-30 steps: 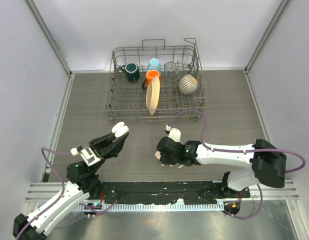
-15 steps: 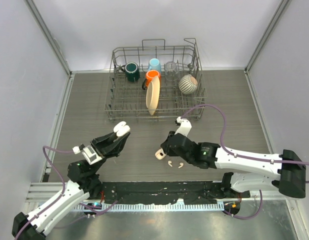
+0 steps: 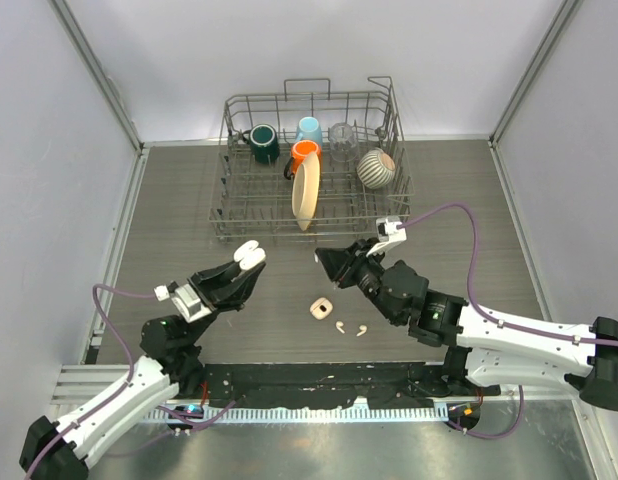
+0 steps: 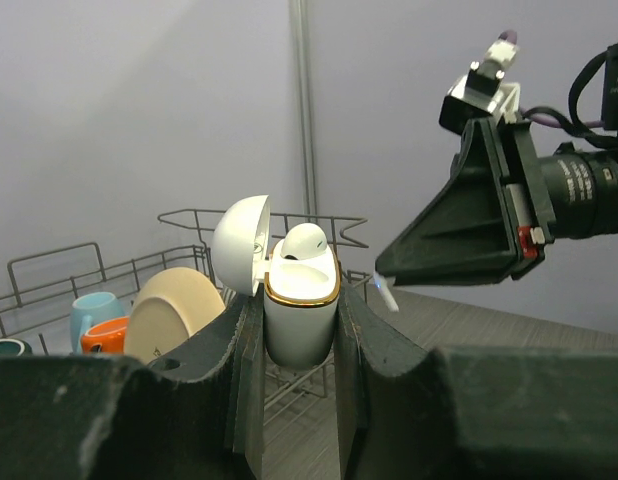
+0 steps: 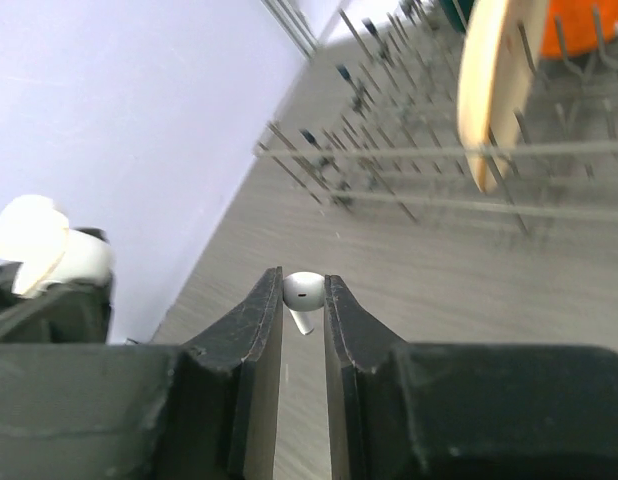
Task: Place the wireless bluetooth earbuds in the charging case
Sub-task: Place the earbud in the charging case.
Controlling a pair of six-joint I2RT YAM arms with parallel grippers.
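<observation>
Nearest the bases, two loose earbuds (image 3: 340,326) and a small beige case (image 3: 320,310) lie on the worktop (image 3: 169,200). Above them, the left gripper (image 3: 244,265) clamps the open charging case (image 4: 301,310) upright, lid (image 4: 239,245) hinged back, one seated earbud (image 4: 305,240) in place. The right gripper (image 3: 322,257) pinches an earbud (image 5: 306,291) by its head, stem protruding, near that case but apart from it. Risks: the narrow pinch lets the earbud twist or drop; a misaligned stem jams on the rim or strikes the seated earbud; excess push shifts the case in its grip. The dish rack (image 3: 389,110) stands just behind; a wide swing can catch its wires.
</observation>
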